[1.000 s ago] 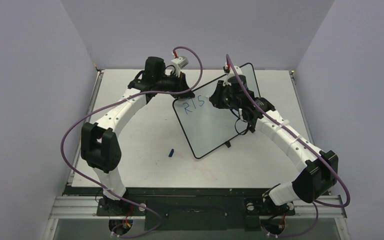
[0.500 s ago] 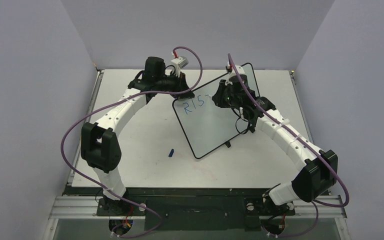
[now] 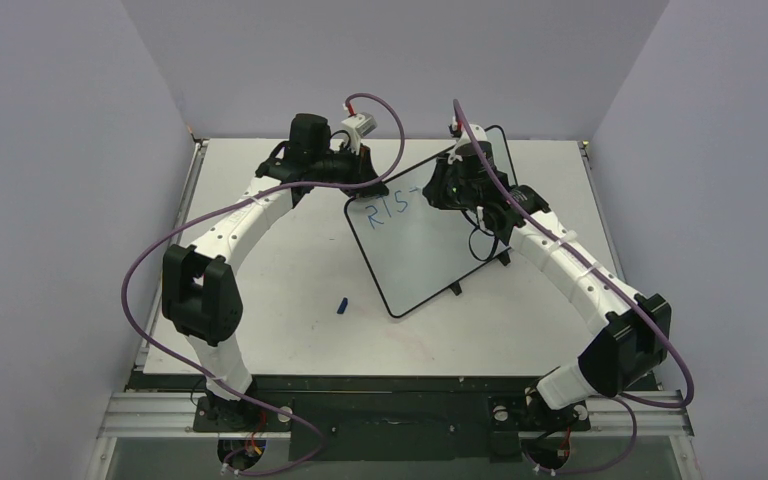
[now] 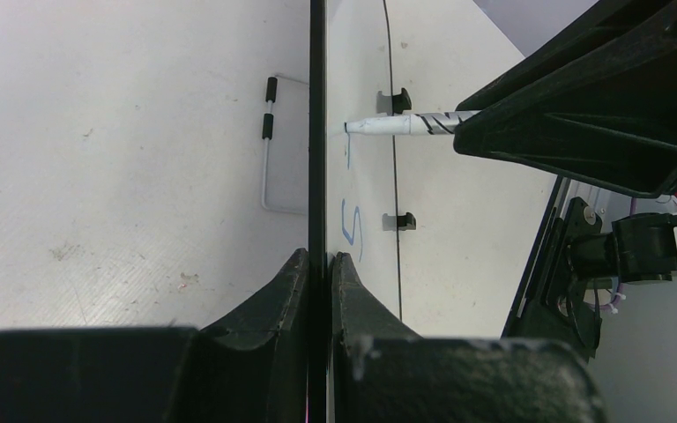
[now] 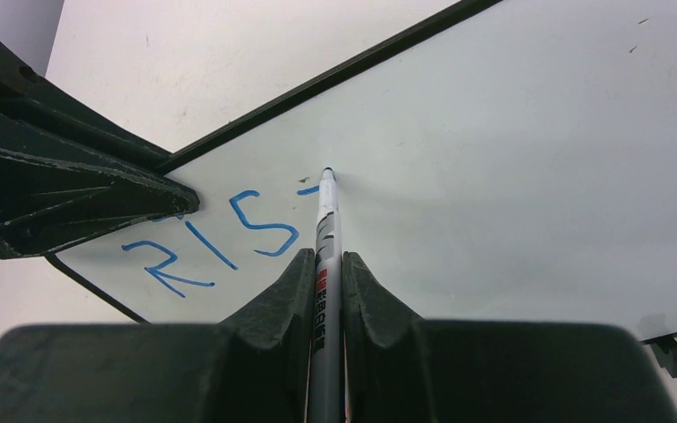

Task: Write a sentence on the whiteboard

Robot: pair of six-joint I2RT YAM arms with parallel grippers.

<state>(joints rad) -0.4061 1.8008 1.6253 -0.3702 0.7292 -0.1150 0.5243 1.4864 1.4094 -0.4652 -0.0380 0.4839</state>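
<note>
The blue sentence (image 5: 216, 242) reads "RIS"; left gripper (image 4: 317, 257) pinches the whiteboard (image 5: 494, 159) edge, right gripper (image 5: 326, 256) pinches the marker (image 5: 327, 211)

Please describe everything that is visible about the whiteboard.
The whiteboard is a glossy white rectangle with rounded corners, a thin black frame and small black feet. It sits turned at an angle on the table. Blue letters "RIS" and a short dash are written near its far-left corner. The left end effector clamps its edge; the marker in the right end effector touches its face with the tip.
</note>
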